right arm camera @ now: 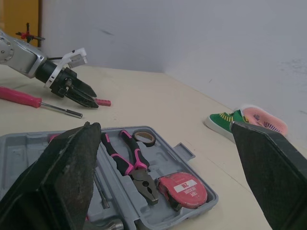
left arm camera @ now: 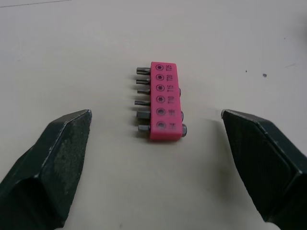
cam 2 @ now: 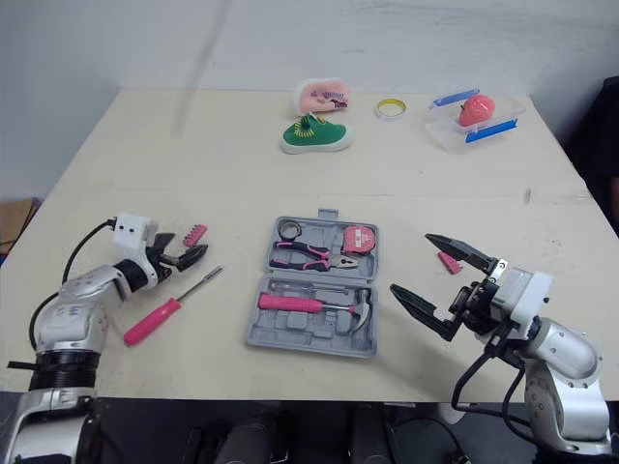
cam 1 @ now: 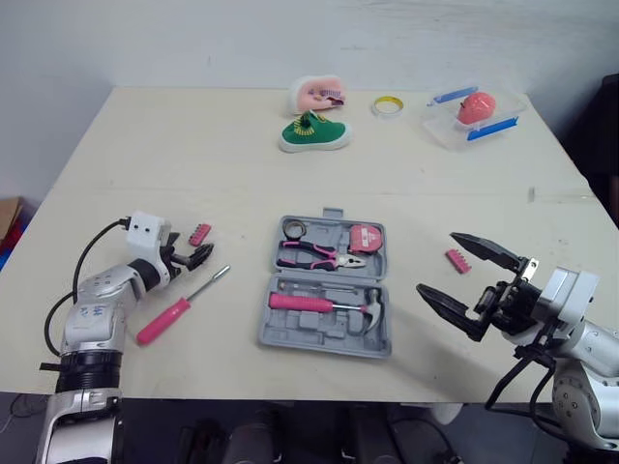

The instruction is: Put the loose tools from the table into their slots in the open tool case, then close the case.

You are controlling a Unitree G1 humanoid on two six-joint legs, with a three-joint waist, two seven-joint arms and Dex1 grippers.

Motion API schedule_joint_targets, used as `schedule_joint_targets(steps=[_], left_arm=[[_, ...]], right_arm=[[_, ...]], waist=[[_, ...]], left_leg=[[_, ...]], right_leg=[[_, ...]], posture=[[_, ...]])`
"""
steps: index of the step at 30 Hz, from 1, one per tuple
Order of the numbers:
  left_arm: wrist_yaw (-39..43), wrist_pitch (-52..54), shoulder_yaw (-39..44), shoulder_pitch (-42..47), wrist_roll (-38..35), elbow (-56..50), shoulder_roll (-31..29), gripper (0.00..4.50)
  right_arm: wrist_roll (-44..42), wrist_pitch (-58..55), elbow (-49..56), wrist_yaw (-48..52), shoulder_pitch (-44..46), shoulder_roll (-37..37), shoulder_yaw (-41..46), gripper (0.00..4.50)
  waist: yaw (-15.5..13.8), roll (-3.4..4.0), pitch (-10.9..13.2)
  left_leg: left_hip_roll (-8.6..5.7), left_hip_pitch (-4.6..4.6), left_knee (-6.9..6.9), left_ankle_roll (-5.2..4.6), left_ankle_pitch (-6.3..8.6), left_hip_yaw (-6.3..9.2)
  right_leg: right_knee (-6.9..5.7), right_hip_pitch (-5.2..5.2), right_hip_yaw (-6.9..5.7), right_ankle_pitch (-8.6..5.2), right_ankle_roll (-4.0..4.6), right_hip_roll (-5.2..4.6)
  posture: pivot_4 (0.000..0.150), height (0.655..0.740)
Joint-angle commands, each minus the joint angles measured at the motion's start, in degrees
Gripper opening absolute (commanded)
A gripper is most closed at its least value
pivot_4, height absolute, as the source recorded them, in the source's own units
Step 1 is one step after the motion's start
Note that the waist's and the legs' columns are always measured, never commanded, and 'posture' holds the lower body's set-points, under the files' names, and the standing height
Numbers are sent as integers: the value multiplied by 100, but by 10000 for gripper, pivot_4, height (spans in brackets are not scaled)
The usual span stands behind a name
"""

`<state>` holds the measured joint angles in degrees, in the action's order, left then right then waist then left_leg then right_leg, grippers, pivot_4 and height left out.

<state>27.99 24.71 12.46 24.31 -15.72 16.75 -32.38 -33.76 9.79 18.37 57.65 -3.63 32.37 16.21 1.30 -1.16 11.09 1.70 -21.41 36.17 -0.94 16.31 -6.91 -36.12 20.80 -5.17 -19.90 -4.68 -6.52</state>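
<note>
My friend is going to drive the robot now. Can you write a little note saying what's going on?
Left gripper: open, empty, aimed at the pink bit holder on the table left of the case; not gripped yet.
Right gripper: open wide, empty, right of the case, near the second bit holder.
Tool case: lies open mid-table.
Done: pliers, hammer, tape measure and tape roll sit in the case.
Left: both bit holders and the pink screwdriver go into their slots, then close the case.

Two bit holders [cam 1: 199, 234] [cam 1: 457, 261], one screwdriver [cam 1: 174, 311], one case [cam 1: 290, 331]
</note>
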Motion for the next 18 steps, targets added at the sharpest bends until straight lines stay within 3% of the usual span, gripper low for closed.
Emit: schedule_joint_targets(steps=[1, 8, 11, 18], left_arm=[[140, -111, -74, -25, 113, 192, -85, 43980], [252, -298, -151, 87, 295, 571, -136, 43980], [323, -417, -232, 95, 361, 721, -62, 35529], [391, -720, -245, 83, 378, 1005, 75, 5331]], right_arm=[[8, 28, 238, -64, -51, 63, 86, 45000], [66, 42, 271, -131, -81, 74, 99, 45000], [93, 54, 280, -149, -76, 76, 89, 45000], [96, 15, 288, -141, -71, 123, 84, 45000]], waist=[[0, 0, 0], [2, 0, 0], [2, 0, 0], [-70, 1, -1]], left_leg=[[0, 0, 0, 0, 0, 0], [0, 14, 5, -1, -3, 0], [0, 18, 4, 0, -2, 1], [-1, 20, 5, 0, -6, 1]], right_leg=[[0, 0, 0, 0, 0, 0], [-10, -10, 1, 0, 0, -1], [-22, -9, 1, 0, 1, -1], [-22, -10, 2, 0, 1, -4]], posture=[[1500, 7400], [1500, 7400], [1500, 7400], [1500, 7400]])
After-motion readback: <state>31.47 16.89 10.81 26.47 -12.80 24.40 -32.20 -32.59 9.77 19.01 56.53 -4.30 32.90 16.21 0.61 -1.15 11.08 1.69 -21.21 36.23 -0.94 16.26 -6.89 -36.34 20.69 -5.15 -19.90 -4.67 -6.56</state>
